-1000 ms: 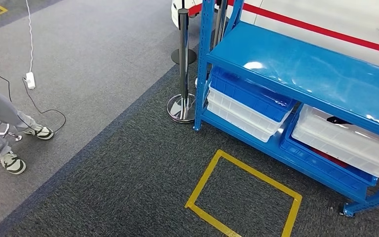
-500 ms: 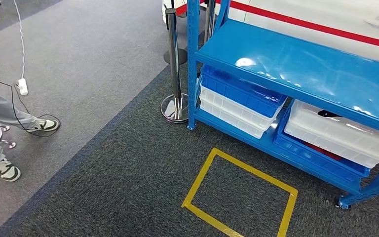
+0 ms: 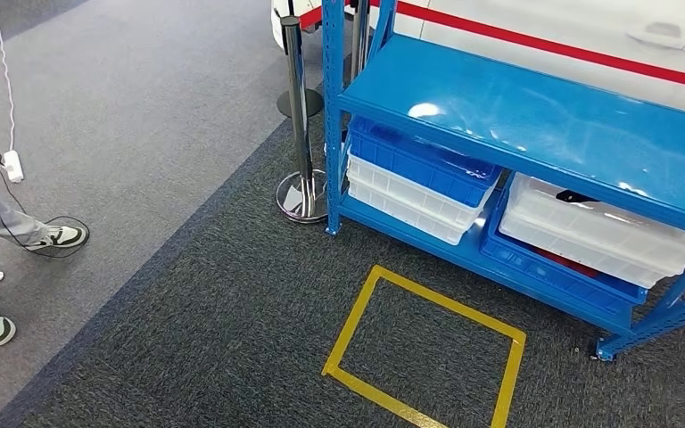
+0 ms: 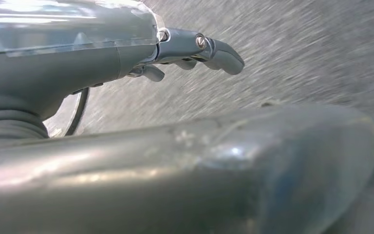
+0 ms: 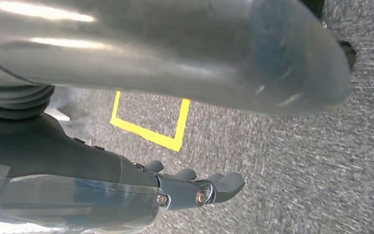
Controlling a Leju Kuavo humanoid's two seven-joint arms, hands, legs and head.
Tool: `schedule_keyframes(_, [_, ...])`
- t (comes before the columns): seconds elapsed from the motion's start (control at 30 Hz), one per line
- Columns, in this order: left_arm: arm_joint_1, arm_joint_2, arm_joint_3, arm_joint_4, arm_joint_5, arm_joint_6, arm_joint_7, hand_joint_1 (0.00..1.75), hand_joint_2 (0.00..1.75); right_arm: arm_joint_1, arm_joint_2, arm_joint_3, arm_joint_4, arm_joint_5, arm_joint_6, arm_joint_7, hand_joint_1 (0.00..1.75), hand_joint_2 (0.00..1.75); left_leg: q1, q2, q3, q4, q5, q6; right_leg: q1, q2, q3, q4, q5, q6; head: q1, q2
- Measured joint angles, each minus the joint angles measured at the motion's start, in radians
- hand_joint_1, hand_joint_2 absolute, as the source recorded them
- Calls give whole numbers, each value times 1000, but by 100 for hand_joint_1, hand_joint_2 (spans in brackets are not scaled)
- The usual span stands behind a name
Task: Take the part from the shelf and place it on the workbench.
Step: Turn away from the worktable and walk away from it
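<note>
i'm looking down at a blue shelf (image 3: 535,116) on dark carpet, with a yellow tape square (image 3: 424,343) on the floor just in front of it. on its lower level sit stacked bins: a blue bin (image 3: 419,159) over a white one on the left, and a white bin (image 3: 602,234) nested in a blue one on the right. a small dark part (image 3: 576,196) lies in that right white bin, near its back edge. my left hand (image 4: 195,51) hangs over the carpet with fingers loosely extended, holding nothing. my right hand (image 5: 195,187) is likewise released, fingers apart, above the carpet near the tape square. a chrome post (image 3: 299,116) stands beside the shelf's left corner, and a person's shoes (image 3: 58,236) are at the far left.
</note>
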Motion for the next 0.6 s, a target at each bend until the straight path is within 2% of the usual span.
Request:
schedule_keyframes(0.03, [-1, 0, 2, 0, 14, -10, 30, 0, 0, 0, 0, -3, 0, 4, 2, 0, 0, 0, 3, 5, 1, -5, 4, 7, 0, -7, -16, 37, -25, 3, 2, 0])
schedule_keyframes(0.1, [-2, -1, 11, 0, 34, -24, 85, 0, 0, -1, 0, -5, 0, 19, 4, 2, 0, 0, 1, 12, -3, -6, 7, 13, -3, -19, -75, 162, -94, 8, 6, 0])
schedule_keyframes(0.13, [-2, -1, 16, 0, 39, -27, 103, 0, 0, -1, 0, -5, 0, 27, 4, 4, 0, 0, 0, 16, -4, -5, 7, 13, -4, -21, -103, 222, -117, 10, 6, 0])
schedule_keyframes(0.17, [-3, -1, 22, 0, 43, -28, 114, 0, 0, 0, 0, -5, 0, 35, 4, 7, 0, 0, -2, 19, -5, -5, 7, 13, -4, -22, -118, 256, -122, 12, 6, 0])
schedule_keyframes(0.2, [-5, -1, 28, 0, 47, -29, 120, 0, 0, 0, 0, -5, 0, 42, 2, 10, 0, 0, -2, 22, -5, -4, 7, 13, -4, -24, -114, 250, -107, 12, 6, 0])
schedule_keyframes(0.23, [-6, -2, 34, 0, 51, -29, 122, 0, 0, 1, -1, -5, 0, 48, -2, 13, 0, 0, -3, 24, -3, -3, 6, 12, -4, -27, -90, 203, -75, 11, 6, 0])
schedule_keyframes(0.3, [-9, -4, 45, 0, 59, -28, 115, 0, 0, 0, -5, -5, 0, 57, -11, 15, 0, 0, -6, 29, 0, -1, 2, 7, 0, -41, -16, 59, -12, 3, 6, 0])
schedule_keyframes(0.33, [-11, -6, 49, 0, 63, -27, 107, 0, 0, -1, -8, -5, 0, 60, -14, 15, 0, 0, -7, 31, 1, 0, 1, 3, 3, -46, 9, 7, 5, -2, 6, 0])
schedule_keyframes(0.37, [-13, -9, 53, 0, 64, -26, 96, 0, 0, -2, -11, -5, 0, 61, -17, 15, 0, 0, -9, 33, 1, 2, -1, -1, 6, -49, 21, -21, 11, -7, 6, 0])
schedule_keyframes(0.43, [-18, -19, 57, 0, 58, -22, 68, 0, 0, -2, -18, -5, 0, 61, -18, 13, 0, 0, -11, 36, 2, 1, -1, -10, 7, -44, 21, -29, 11, -16, 6, 0])
schedule_keyframes(0.5, [-23, -28, 58, 1, 46, -18, 42, 0, 0, -2, -23, -6, 0, 58, -18, 10, 0, 0, -10, 31, -2, 23, -26, -22, 1, -39, 23, -35, 16, -27, 5, 0])
schedule_keyframes(0.53, [-24, -32, 58, 1, 40, -16, 34, 0, 0, -2, -25, -6, -1, 57, -18, 10, 0, 0, -9, 25, -14, 58, -52, -28, -3, -37, 24, -38, 19, -33, 4, 0])
schedule_keyframes(0.6, [-24, -38, 58, 1, 36, -16, 26, 0, 0, -3, -29, -7, -1, 56, -18, 8, 0, 0, -4, 16, -63, 179, -118, -35, -4, -31, 23, -39, 21, -39, 3, 0])
